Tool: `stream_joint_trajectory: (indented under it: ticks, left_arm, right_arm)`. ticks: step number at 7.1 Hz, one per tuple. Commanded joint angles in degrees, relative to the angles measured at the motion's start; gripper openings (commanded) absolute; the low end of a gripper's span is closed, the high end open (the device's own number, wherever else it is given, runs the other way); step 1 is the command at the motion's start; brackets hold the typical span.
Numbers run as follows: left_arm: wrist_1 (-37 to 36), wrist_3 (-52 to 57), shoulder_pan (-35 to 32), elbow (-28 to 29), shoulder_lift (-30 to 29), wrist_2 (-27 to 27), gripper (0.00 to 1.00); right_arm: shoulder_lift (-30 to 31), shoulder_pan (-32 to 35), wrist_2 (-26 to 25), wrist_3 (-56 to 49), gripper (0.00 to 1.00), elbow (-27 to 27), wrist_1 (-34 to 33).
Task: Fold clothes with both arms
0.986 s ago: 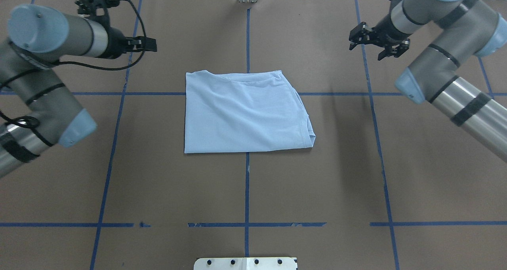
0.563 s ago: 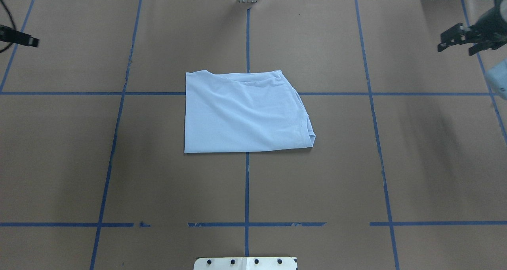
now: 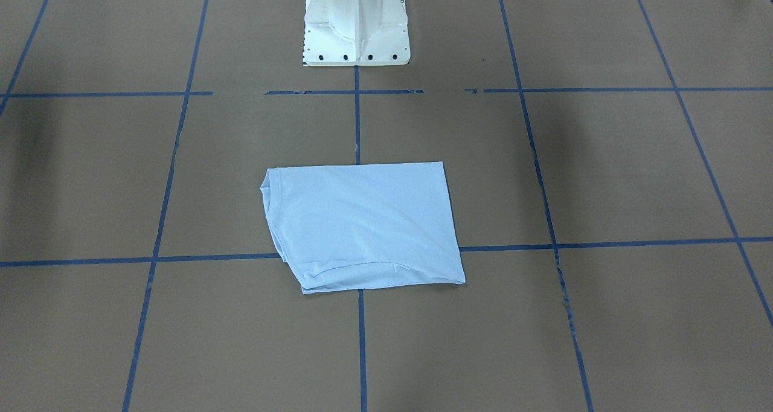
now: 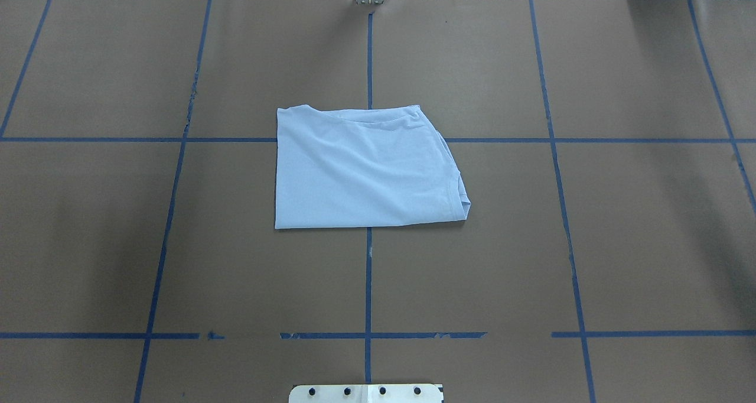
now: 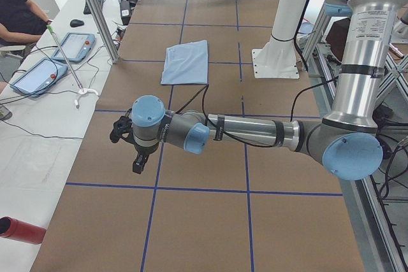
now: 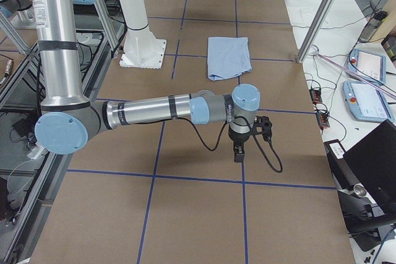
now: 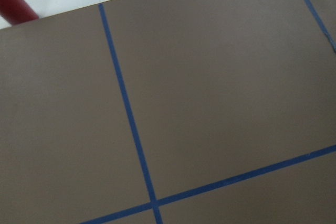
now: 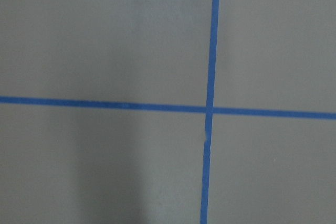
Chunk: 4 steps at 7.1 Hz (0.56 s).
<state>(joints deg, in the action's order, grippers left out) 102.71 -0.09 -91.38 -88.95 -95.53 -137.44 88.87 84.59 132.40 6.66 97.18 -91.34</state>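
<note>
The clothes (image 4: 366, 169) are one light blue T-shirt, folded into a rough rectangle and lying flat at the table's centre (image 3: 362, 225); its print is hidden. It also shows in the side views (image 5: 186, 62) (image 6: 228, 57). Both arms are off to the table's ends, far from the shirt. The left arm (image 5: 248, 132) stretches high over the table, and its left gripper (image 5: 137, 157) points down. The right arm (image 6: 161, 109) does the same, with the right gripper (image 6: 239, 151) well above the table. Whether either gripper is open or shut, I cannot tell. Both wrist views hold brown table and blue tape, the left one also a red cylinder and a white surface.
The white pedestal base (image 3: 356, 19) stands at the robot's side of the table (image 4: 177, 243). Metal posts (image 5: 95, 11) (image 6: 322, 17) rise at the far edge. A red cylinder (image 5: 19, 230) and tablets (image 5: 38, 74) lie beside the table. A person (image 5: 19, 11) sits there.
Both arms have swung outward and left the overhead view, the left to the left, the right to the right. The folded shirt has not moved.
</note>
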Motion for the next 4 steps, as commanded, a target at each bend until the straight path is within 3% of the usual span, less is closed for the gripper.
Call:
stream_joint_trajectory:
  ticks: [1, 3, 4]
  left_arm:
    - [-2.2, -0.9, -0.5, -1.9, 5.5, -1.0, 1.0]
    - [-2.0, -10.3, -0.2, -3.2, 5.9, -1.1, 1.0]
    - [-1.7, -10.1, 0.3, -3.7, 6.5, -1.6, 1.0]
  right_arm:
    - [4.5, 0.3, 3.8, -1.0, 1.0, 1.6, -0.3]
    - [5.2, 0.3, 3.3, -1.7, 1.0, 1.6, -0.3]
    - [5.4, 0.2, 3.6, -1.0, 1.0, 1.5, -0.3]
